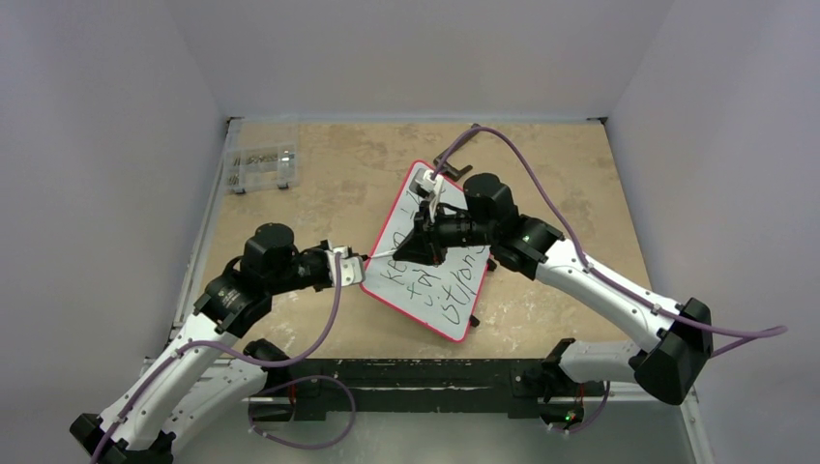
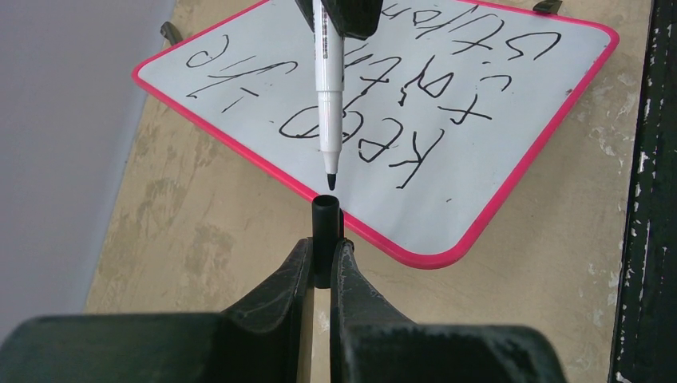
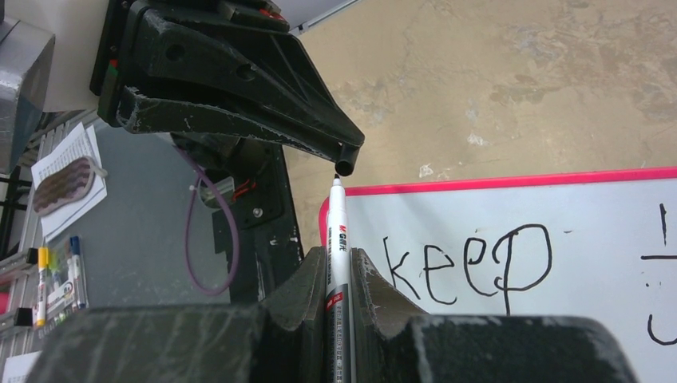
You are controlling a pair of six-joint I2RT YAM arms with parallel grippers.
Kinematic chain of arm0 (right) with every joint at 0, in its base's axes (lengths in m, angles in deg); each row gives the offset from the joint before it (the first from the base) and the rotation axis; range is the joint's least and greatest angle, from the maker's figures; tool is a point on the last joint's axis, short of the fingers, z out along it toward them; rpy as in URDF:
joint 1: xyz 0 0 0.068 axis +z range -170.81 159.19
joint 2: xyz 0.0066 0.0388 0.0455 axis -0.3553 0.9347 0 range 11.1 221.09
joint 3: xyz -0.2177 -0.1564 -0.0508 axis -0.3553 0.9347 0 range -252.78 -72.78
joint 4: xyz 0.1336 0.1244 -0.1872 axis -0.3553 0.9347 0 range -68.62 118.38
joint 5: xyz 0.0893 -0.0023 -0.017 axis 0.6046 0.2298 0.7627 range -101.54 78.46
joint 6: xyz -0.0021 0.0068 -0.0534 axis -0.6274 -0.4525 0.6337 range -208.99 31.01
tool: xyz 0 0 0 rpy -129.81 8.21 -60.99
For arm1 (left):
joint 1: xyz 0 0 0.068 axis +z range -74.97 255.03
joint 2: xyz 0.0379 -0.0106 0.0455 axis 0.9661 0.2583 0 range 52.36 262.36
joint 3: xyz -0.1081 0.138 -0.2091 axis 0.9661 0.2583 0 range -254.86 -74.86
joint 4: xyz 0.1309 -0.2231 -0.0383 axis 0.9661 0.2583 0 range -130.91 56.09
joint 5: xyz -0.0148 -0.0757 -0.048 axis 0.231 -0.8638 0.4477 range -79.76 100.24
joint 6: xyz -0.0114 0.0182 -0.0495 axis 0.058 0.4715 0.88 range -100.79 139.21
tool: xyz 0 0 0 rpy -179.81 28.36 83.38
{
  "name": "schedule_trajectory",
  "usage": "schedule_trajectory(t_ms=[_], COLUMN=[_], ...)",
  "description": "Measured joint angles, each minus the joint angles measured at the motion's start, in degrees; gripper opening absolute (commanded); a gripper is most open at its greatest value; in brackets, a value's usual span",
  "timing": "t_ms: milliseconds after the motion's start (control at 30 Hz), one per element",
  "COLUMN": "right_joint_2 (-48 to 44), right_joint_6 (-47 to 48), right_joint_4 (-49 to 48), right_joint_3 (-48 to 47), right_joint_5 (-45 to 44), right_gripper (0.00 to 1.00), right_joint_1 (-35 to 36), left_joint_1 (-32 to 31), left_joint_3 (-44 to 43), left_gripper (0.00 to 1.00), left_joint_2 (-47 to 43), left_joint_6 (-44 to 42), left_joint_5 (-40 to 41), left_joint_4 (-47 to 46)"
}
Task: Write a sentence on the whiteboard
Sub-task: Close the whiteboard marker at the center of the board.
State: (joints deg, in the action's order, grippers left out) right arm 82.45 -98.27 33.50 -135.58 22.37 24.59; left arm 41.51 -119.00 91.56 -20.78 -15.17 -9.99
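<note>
The left gripper (image 2: 326,249) is clamping the black cap (image 2: 326,214) beside the whiteboard (image 2: 519,120) at the middle of the table (image 2: 199,239), while the right gripper (image 3: 339,262) is clamping the marker (image 3: 336,223), tip facing it.

Background bits around the bench
Clear plastic parts box (image 1: 261,167) sits in the far-left corner of the mottled beige tabletop (image 1: 319,203), plain pale walls (image 1: 106,135) on 3 sides. Off the table edge there's a printed sheet (image 3: 84,144) and some coloured pens (image 3: 44,283).
</note>
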Motion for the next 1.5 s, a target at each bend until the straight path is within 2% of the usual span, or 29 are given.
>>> schedule_trajectory(t_ms=[1500], right_joint_2=[1.09], right_joint_6=[-0.07], right_joint_4=[-0.04], right_joint_3=[-0.83], right_joint_5=[-1.92], right_gripper=[0.00], right_joint_1=[1.84], left_joint_1=[0.00], left_joint_3=[0.00], left_gripper=[0.00], left_joint_2=[-0.13], left_joint_6=[-0.13], left_joint_5=[-0.83], left_joint_4=[0.04])
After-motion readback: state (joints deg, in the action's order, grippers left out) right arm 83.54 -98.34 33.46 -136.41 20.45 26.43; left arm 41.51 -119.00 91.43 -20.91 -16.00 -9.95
